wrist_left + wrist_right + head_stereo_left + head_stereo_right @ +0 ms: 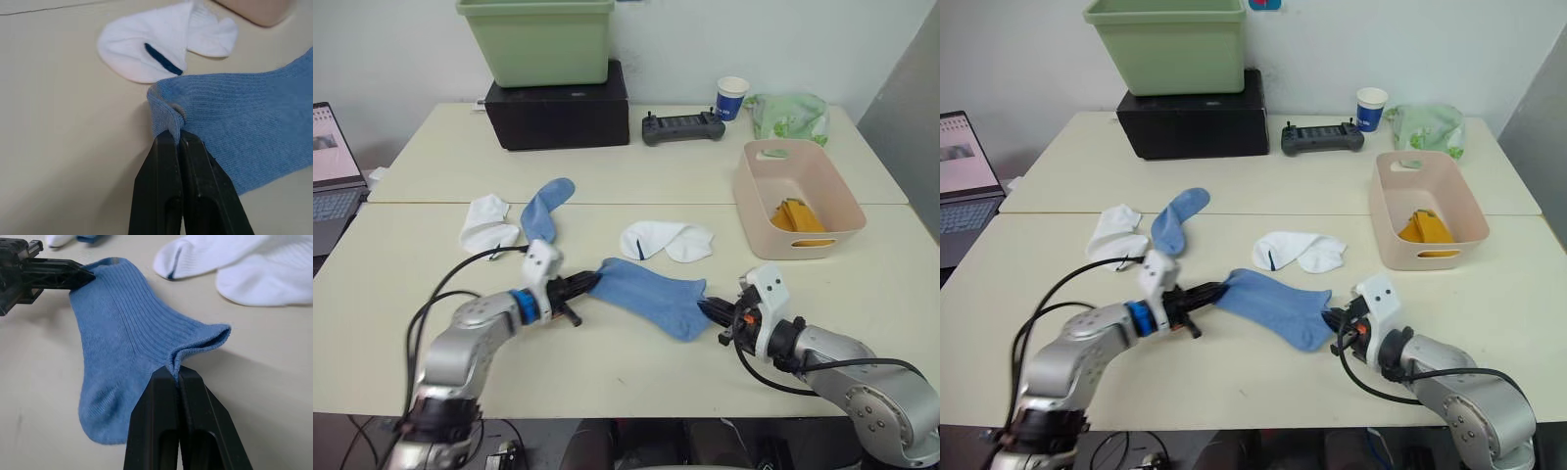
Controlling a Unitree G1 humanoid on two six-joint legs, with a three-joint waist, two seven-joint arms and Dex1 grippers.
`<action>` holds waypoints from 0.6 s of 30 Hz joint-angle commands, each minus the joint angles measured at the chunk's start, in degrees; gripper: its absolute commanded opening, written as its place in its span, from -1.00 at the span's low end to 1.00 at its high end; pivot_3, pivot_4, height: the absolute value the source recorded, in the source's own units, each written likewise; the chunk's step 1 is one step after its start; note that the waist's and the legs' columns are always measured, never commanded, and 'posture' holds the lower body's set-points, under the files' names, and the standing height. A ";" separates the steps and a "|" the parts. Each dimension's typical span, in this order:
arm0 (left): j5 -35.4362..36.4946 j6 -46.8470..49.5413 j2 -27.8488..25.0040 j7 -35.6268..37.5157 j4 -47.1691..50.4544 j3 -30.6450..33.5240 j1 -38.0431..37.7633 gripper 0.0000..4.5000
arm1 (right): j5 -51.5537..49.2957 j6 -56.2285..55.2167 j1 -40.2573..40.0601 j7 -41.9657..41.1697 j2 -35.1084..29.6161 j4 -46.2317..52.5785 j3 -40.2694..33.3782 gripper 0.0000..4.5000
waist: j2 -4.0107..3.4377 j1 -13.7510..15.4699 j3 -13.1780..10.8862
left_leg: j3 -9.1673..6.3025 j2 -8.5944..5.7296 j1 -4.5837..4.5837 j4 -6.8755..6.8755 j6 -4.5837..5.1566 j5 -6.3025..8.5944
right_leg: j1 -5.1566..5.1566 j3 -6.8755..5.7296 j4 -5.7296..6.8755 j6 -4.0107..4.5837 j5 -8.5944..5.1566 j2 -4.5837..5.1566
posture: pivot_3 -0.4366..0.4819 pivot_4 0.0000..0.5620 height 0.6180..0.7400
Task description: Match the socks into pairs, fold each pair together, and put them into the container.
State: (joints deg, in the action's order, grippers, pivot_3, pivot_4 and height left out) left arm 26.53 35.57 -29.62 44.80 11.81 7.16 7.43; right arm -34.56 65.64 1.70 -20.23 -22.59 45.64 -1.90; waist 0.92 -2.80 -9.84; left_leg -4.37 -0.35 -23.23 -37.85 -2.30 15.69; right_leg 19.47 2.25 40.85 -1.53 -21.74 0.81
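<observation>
A light blue sock (651,292) lies stretched on the near table. My left gripper (592,283) is shut on its left end and my right gripper (707,308) is shut on its right edge; the pinches show in the left wrist view (173,128) and the right wrist view (175,368). A second light blue sock (544,208) lies farther back on the left, beside a white sock (487,223). Another white sock (667,240) with a thin dark mark lies behind the held one. The pink container (798,199) at the right holds mustard-orange socks (799,216).
A green bin (537,39) sits on a black box (558,116) at the back. A black controller (682,127), a paper cup (731,98) and a pale green bag (787,115) stand behind the container. A laptop (333,176) is at the far left.
</observation>
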 commanded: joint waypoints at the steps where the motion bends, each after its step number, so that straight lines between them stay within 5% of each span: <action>1: 5.84 4.42 -2.15 -1.27 10.75 7.46 -9.39 -1.00 | -0.85 -1.74 0.79 -1.64 -1.02 -0.33 2.04 -1.00 | 0.02 -0.22 0.01 | 0.00 0.01 0.00 0.00 0.00 0.00 | -0.01 0.03 -0.02 0.00 0.00 0.00 | -0.05 -0.47 0.76; 8: 7.84 3.91 -0.70 -4.47 20.31 11.49 -26.79 -1.00 | -0.59 -2.18 -1.76 -1.38 -1.91 -0.96 6.32 -1.00 | 0.03 0.84 -0.01 | 0.02 -0.02 0.18 0.03 0.00 0.01 | -0.21 0.03 -0.12 0.00 0.00 0.06 | -0.05 -0.47 0.76; 18: 4.25 -1.41 -1.00 -4.63 17.92 5.12 -27.25 -1.00 | -0.14 -1.74 -4.95 0.79 -4.40 -0.26 4.54 -1.00 | 0.07 1.14 -0.02 | 0.07 -0.06 0.22 0.06 -0.01 0.03 | -0.27 0.04 -0.22 -0.01 0.00 0.09 | -0.05 -0.47 0.76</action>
State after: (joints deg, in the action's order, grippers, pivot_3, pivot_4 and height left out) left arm 31.43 35.74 -29.94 39.67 29.62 12.76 -20.48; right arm -34.67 64.37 -3.37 -19.98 -26.52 43.74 4.96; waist 0.99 -1.66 -9.86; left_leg -4.31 -0.40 -23.01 -37.78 -2.31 15.71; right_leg 19.20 2.28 40.63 -1.54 -21.74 0.90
